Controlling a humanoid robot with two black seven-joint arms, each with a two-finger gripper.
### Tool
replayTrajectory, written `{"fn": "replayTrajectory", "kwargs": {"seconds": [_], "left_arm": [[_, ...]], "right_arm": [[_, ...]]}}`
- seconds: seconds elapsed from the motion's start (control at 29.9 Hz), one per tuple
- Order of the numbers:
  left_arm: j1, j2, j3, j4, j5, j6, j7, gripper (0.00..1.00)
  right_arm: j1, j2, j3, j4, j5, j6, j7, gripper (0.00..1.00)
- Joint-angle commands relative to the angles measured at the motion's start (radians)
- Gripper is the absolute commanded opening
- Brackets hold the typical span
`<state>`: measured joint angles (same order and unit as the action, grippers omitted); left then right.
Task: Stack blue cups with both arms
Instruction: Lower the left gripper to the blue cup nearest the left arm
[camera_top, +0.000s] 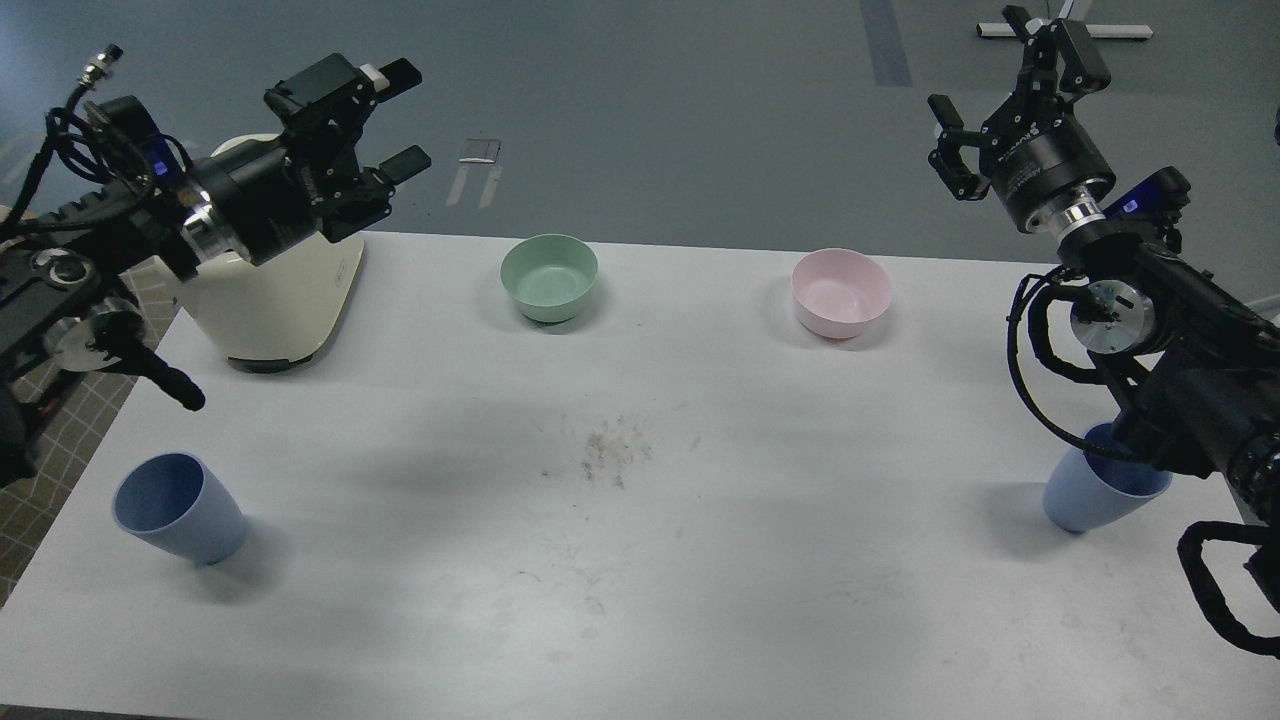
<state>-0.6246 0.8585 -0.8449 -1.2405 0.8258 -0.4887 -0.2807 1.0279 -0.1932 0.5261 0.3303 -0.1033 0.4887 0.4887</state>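
One light-blue cup stands upright near the table's front left edge, fully in view. The other blue cup stands upright at the front right, its rim partly hidden by my right arm. My left gripper is open and empty, held high above the back left of the table, far from the left cup. My right gripper is open and empty, raised beyond the table's back right corner, far above the right cup.
A cream toaster-like appliance stands at the back left under my left arm. A mint-green bowl and a pink bowl sit along the back edge of the white table. A checked cloth lies off the left edge.
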Motion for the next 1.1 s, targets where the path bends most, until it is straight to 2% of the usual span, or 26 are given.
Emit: {"fn": "replayTrajectory", "kwargs": {"seconds": [0.0, 0.03, 0.1, 0.3, 0.47, 0.87, 1.07], "left_arm": [[0.051, 0.155, 0.001, -0.069, 0.200, 0.000, -0.014, 0.97], [0.062, 0.178, 0.001, -0.080, 0.240, 0.000, -0.026, 0.97], [0.104, 0.267, 0.003, -0.117, 0.375, 0.000, -0.102, 0.97], [0.170, 0.398, 0.006, -0.132, 0.594, 0.000, -0.202, 0.97], [0.229, 0.473, 0.068, -0.125, 0.676, 0.000, -0.208, 0.97], [0.230, 0.562, 0.325, -0.119, 0.731, 0.000, -0.208, 0.97], [0.230, 0.559, 0.340, -0.079, 0.766, 0.000, -0.208, 0.97]], "right_arm": [[-0.003, -0.005, 0.000, 0.001, -0.001, 0.000, 0.000, 1.00], [-0.003, -0.005, 0.000, 0.001, -0.003, 0.000, 0.000, 1.00], [-0.017, -0.002, 0.000, 0.004, -0.003, 0.000, 0.000, 1.00], [-0.038, 0.001, -0.002, 0.015, -0.004, 0.000, 0.000, 1.00], [-0.049, 0.001, -0.011, 0.022, -0.012, 0.000, 0.000, 1.00], [-0.061, -0.020, -0.012, 0.056, -0.013, 0.000, 0.000, 1.00], [-0.063, -0.026, -0.012, 0.064, -0.013, 0.000, 0.000, 1.00]]}}
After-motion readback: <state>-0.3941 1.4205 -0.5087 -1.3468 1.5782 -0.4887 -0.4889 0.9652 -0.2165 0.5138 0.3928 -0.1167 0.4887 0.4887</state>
